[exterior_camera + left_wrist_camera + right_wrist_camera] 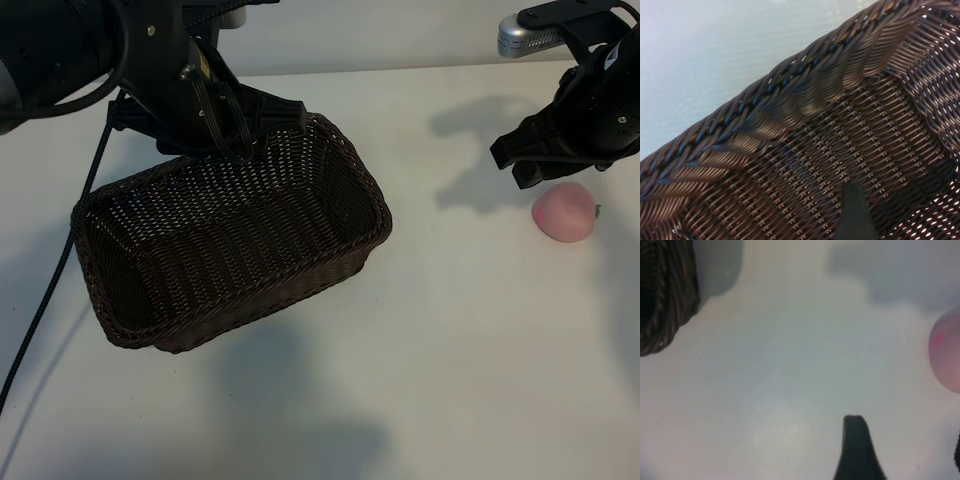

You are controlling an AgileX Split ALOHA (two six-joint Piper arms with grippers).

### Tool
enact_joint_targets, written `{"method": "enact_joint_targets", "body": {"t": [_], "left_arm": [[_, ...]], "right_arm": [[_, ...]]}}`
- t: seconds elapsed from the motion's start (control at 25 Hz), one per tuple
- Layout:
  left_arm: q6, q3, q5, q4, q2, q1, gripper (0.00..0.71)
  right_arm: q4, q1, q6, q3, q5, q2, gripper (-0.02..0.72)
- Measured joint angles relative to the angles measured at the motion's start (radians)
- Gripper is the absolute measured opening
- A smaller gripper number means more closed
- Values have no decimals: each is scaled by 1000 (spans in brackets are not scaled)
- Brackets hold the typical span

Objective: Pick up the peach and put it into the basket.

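Note:
The peach [566,211], small, round and pale pink, lies on the white table at the right; the right wrist view catches its side [947,355]. My right gripper [512,167] hangs open just left of it and slightly behind, with only bare table between its fingers [856,445]. The dark-brown wicker basket [150,335] sits at the left, set at an angle, flat on the table. My left gripper [245,140] hovers over the basket by its far rim near a corner. In the left wrist view one finger [855,212] shows against the basket's inside, below the braided rim [790,75].
The white table [450,350] stretches between the basket and the peach. A black cable [50,290] trails down past the basket's left side. One corner of the basket [665,300] shows in the right wrist view.

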Motion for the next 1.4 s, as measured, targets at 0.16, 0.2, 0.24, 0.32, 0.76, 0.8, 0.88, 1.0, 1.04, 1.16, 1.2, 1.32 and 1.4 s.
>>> {"method": "enact_joint_targets", "body": {"t": [0.16,0.2,0.24,0.32,0.76,0.8,0.88,1.0,1.04,1.16,1.2,1.32,1.4], "left_arm": [[0,0,0,0,0,0,507],[0,0,0,0,0,0,507],[0,0,0,0,0,0,507],[0,0,0,0,0,0,507],[0,0,0,0,0,0,507],[0,0,0,0,0,0,507],[0,0,0,0,0,0,507],[0,0,-2,0,0,0,507],[0,0,-8,0,0,0,507],[3,0,-25,1,0,0,507],[3,0,-21,2,0,0,507],[-17,0,18,20,0,7,507],[-35,0,67,35,0,25,507]], "right_arm": [[0,0,0,0,1,0,441],[0,0,0,0,1,0,435],[0,0,0,0,1,0,430],[0,0,1,0,1,0,418],[0,0,1,0,0,0,366],[0,0,1,0,0,0,361],[0,0,1,0,-1,0,352],[0,0,1,0,-8,0,338],[0,0,1,0,-13,0,333],[0,0,1,0,-23,0,319],[0,0,1,0,-25,0,313],[0,0,1,0,-28,0,296],[1,0,1,0,-28,0,285]]}}
